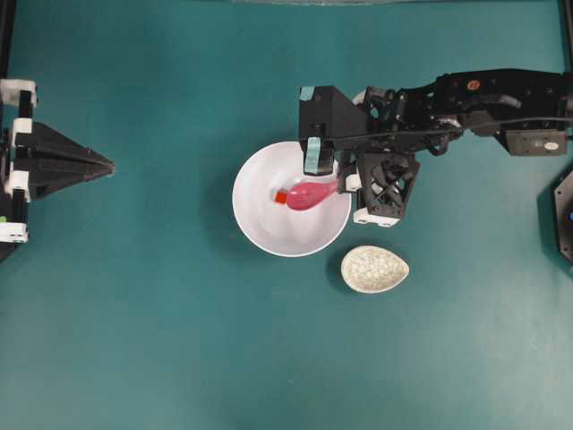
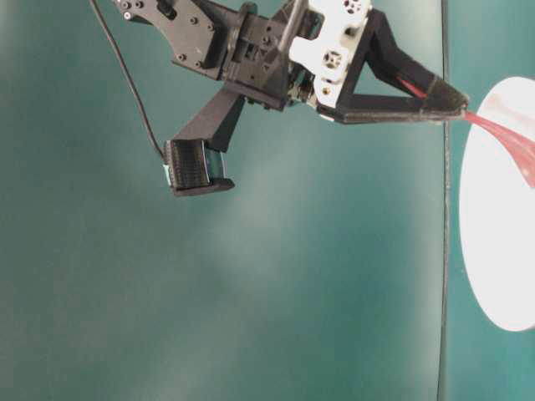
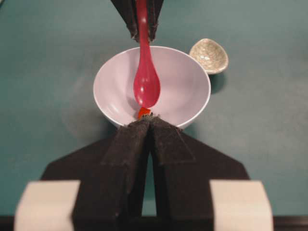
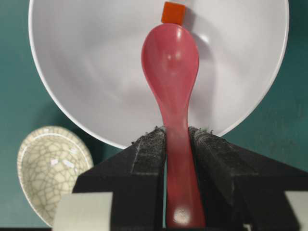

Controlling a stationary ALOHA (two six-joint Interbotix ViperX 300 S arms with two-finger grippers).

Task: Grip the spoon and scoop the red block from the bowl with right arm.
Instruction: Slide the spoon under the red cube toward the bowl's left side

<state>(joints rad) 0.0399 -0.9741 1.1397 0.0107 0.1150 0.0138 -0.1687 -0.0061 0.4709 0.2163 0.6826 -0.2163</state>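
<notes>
A: Where does the spoon [image 4: 171, 72] sit, and what holds it?

B: In the right wrist view the right gripper [image 4: 178, 144] is closed on the spoon's handle, one dark pad on each side, with the scoop reaching up the frame into the bowl [image 4: 86, 62]. The red block [image 4: 173, 13] lies just past the scoop's tip, at the top centre, and looks to be touching it or nearly so. In the overhead view the bowl [image 1: 260, 224] is at mid-frame and the block [image 1: 280, 197] lies left of the scoop.

A: How should these things handle?

B: As a judgement: the spoon looks glossy, stiff and light, so it may slip or twist between the pads; the hold on the straight handle, well behind the scoop, seems the right place. The block looks tiny and light, and likely to skid ahead of the tip up the smooth wall of the bowl instead of riding in.

A: What lies around, and what is in the way?

B: A small speckled dish [image 1: 374, 269] sits just beside the bowl, at lower right in the overhead view, clear of the spoon's path. The left gripper [image 1: 107, 166] rests at the left edge, well apart, its fingers pressed together and holding nothing in its own wrist view. Only the bowl's near rim, under the handle, looks to limit how low the spoon can tilt.
</notes>
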